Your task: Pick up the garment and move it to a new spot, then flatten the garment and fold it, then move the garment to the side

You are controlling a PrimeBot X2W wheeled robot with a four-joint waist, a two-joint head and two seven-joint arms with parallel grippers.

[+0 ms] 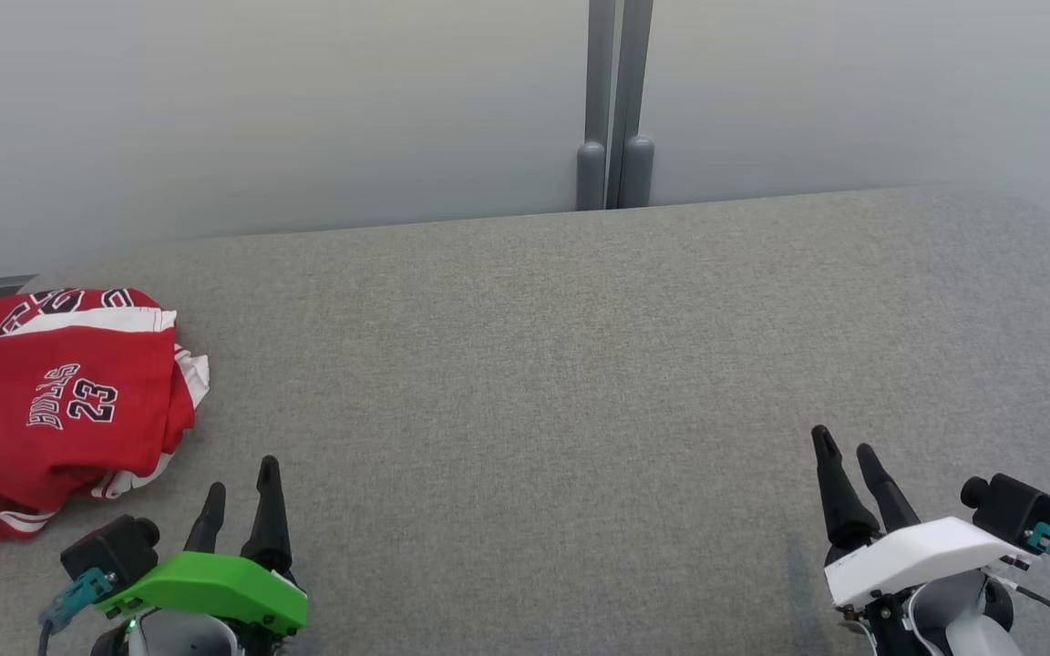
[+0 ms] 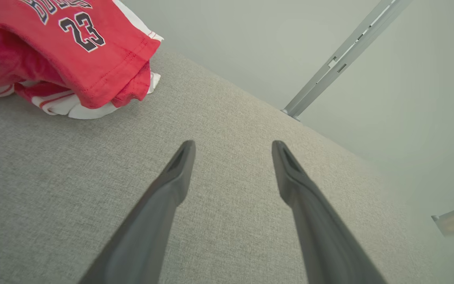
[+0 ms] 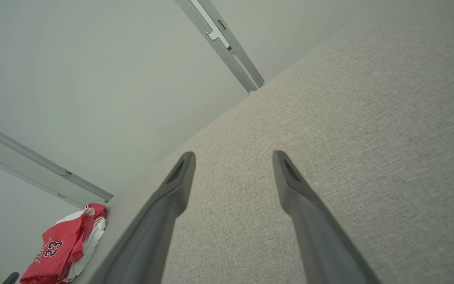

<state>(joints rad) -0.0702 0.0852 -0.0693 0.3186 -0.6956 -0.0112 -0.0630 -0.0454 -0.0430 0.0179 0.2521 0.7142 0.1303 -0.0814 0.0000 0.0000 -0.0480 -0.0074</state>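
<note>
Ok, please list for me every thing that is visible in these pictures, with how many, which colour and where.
red and white crumpled jersey: one, red with white trim, table's far left
grey fabric-covered table: one, grey, foreground
pale wall panels: two, whitish, behind the table
grey metal posts: two, grey, between the panels
left hand: one, green cover, open, lower left, beside the jersey but apart
right hand: one, white cover, open, lower right

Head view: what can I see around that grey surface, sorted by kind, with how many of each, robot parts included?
Red Bulls 23 jersey, crumpled: 1
End effectors, both open: 2 (left end effector, green cover; right end effector, white cover)
Total: 3
</note>
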